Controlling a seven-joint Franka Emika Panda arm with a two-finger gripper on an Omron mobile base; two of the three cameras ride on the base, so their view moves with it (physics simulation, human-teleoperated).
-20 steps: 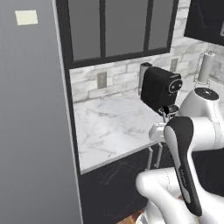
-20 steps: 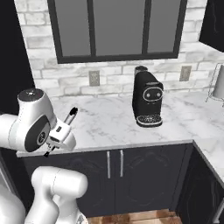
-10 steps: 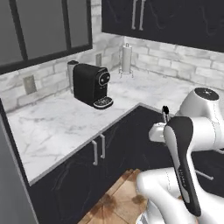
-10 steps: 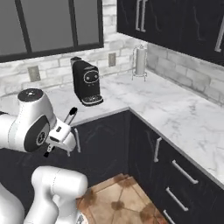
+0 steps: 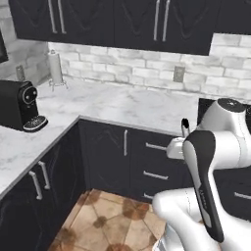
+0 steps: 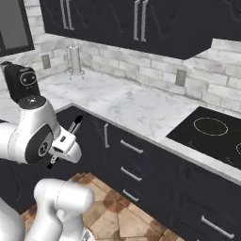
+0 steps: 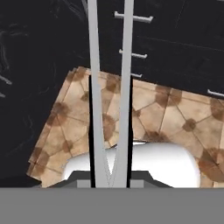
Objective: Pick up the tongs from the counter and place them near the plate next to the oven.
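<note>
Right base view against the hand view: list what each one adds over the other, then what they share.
Right base view adds: the marble counter, the oven with a white ring on its glass top, a black coffee machine and a paper towel holder.
Hand view adds: a close look along the tongs, whose two silver arms spread apart away from the camera.
Both share: the tongs held in the claw, the dark cabinet drawers with metal handles, and the tiled floor.

no readable text, just small lettering and a round logo on the robot arm, no numbers anywhere
</note>
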